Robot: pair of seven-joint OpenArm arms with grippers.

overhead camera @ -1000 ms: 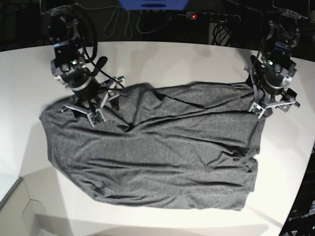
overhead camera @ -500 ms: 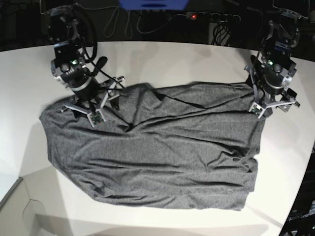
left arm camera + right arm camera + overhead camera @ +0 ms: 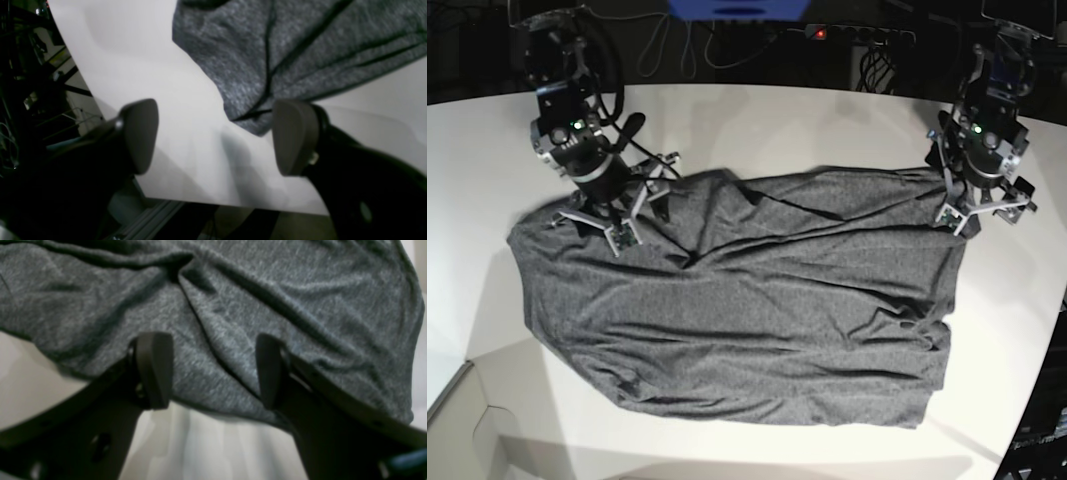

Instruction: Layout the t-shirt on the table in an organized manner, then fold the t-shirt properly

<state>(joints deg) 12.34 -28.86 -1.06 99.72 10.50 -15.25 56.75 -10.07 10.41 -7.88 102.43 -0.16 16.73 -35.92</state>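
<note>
Spreading is judged to be the step in hand; no fold is yet seen.

Item: t-shirt, heathered charcoal knit, plain. It is laid out across the middle of the white bench as a broad, roughly rectangular sheet. Diagonal creases are seen running across its upper half, and its lower edge lies slanted. Sleeves and collar cannot be told apart from these views.

Item: left claw, at the shirt's upper corner on the right of the base view. Its jaws are seen spread wide apart with bare bench between them. A hemmed corner of the shirt lies just beside one fingertip; contact cannot be confirmed. Nothing is held.

Item: right claw, at the shirt's upper corner on the left of the base view. Its jaws are parted, with a ridged edge of cloth lying between them at the shirt's border. The pads are not seen pressed onto the fabric, so no grip is judged.

Next move, as judged: the remaining creases must be drawn out of the shirt, which calls for both corners to be pinched and pulled apart along the shirt's upper edge. After that, a fold line can be chosen.
</note>
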